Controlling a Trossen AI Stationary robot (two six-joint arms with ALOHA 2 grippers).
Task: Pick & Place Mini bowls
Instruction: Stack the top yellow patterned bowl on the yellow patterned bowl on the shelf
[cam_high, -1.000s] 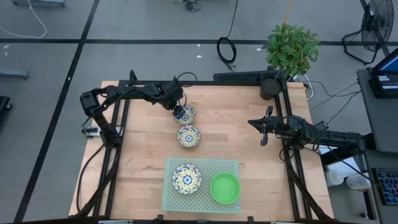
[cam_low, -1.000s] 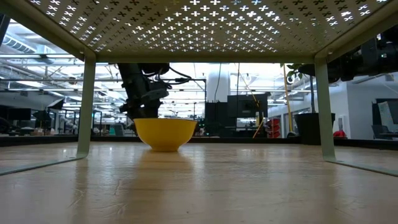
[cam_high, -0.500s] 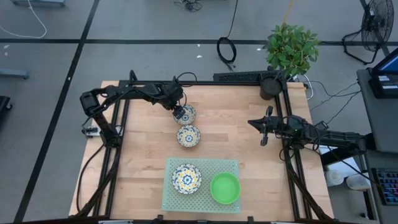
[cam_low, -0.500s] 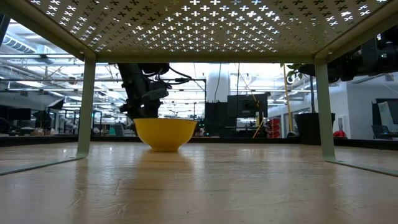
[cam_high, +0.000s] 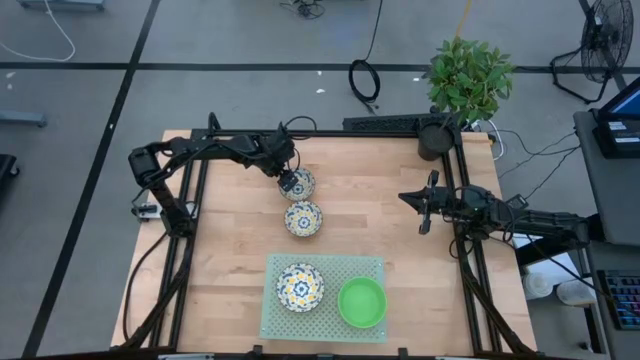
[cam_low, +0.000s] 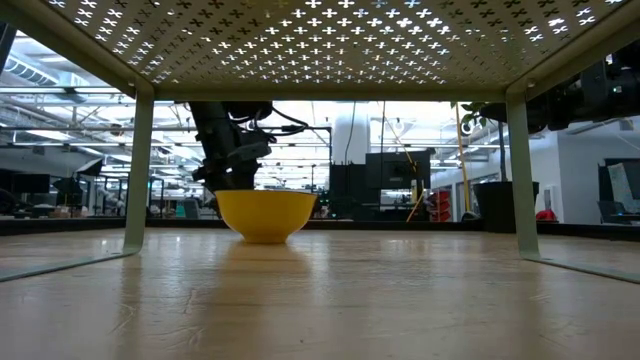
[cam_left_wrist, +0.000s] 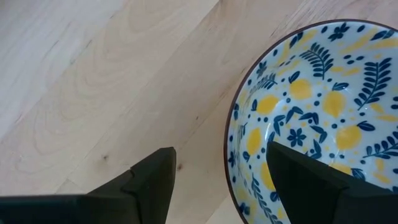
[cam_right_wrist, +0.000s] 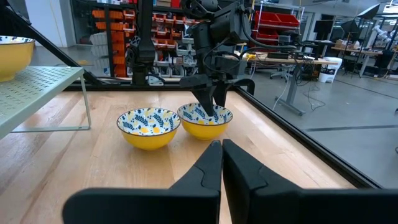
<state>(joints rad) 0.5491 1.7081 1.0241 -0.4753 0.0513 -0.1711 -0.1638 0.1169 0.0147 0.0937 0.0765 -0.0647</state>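
Reaching across the far-left part of the wooden table, the left gripper sits at the rim of the farthest floral bowl. Its fingers are spread, one outside the bowl's wall and one inside over the patterned interior, straddling the rim; whether the pads press the wall I cannot tell. A second floral bowl stands just beside it, nearer the table's middle; from the right wrist view the two yellow-sided bowls look almost touching. A third floral bowl and a plain green bowl rest side by side on the pale-green perforated mat, which stands raised on legs at the near edge. From table height, one yellow-sided bowl shows under that mat, with the left arm coming down behind it. The right gripper waits by the right edge, well apart from the bowls, its fingers pressed together on nothing. A potted plant stands at the far right corner.
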